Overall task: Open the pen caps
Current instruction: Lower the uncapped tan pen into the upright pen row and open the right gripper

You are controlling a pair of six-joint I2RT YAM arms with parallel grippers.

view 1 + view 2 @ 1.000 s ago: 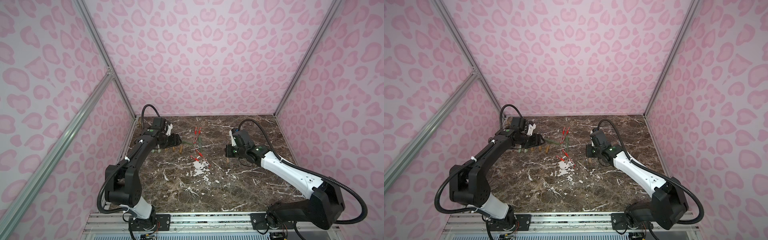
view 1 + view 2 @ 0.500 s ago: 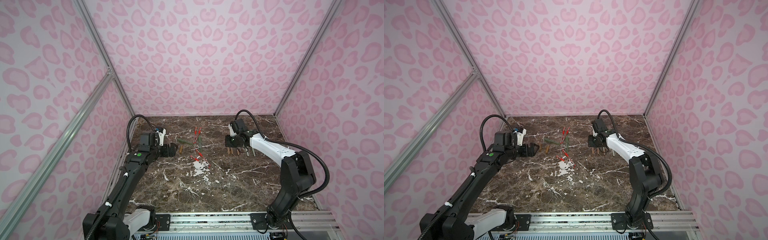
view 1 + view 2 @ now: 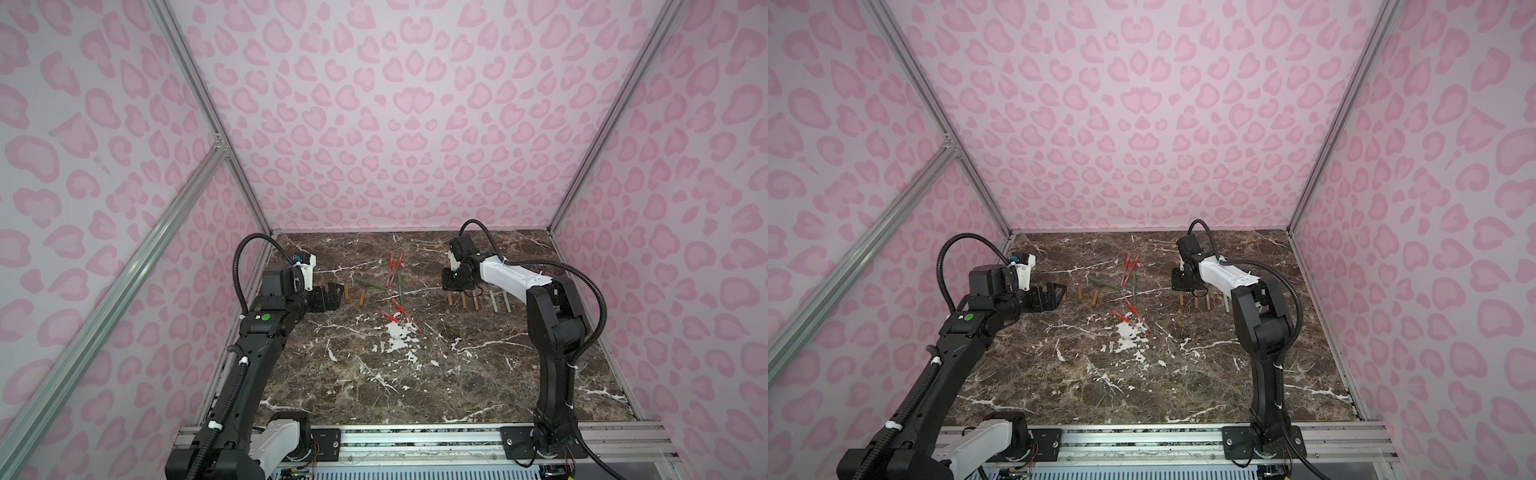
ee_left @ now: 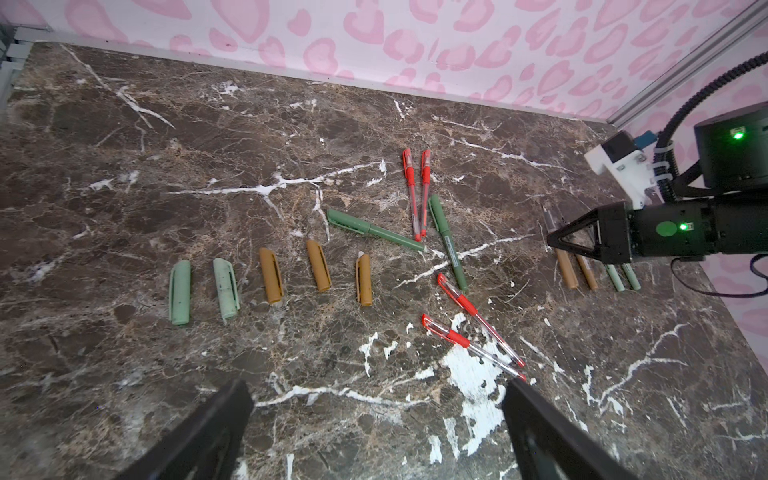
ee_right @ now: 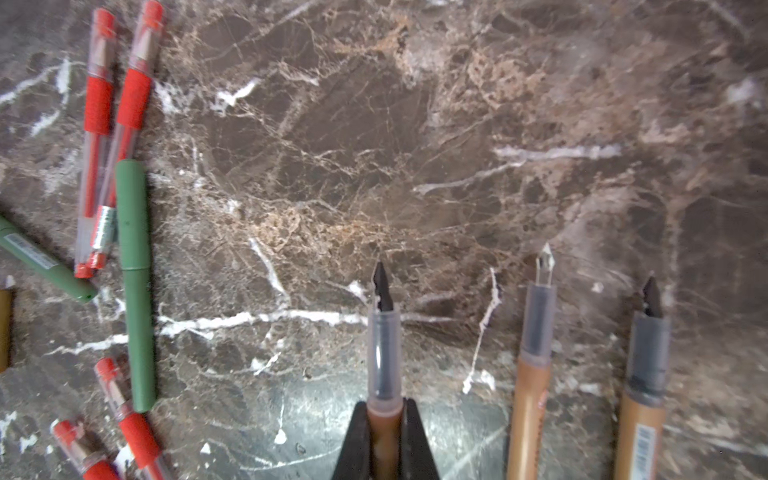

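The left end effector (image 4: 376, 432) stands wide apart and holds nothing, hovering at the left of the worktop (image 4: 291, 124). Five removed pen caps (image 4: 274, 280) lie there in a row, two pale green and three tan. The right end effector (image 5: 385, 436) is clamped on a brown pen barrel (image 5: 384, 419) with its dark tip bare, at the right side of the worktop beside two more brown uncapped barrels (image 5: 530, 399). Green pens (image 4: 376, 228) and red pens (image 4: 411, 191) lie in the middle with their caps on.
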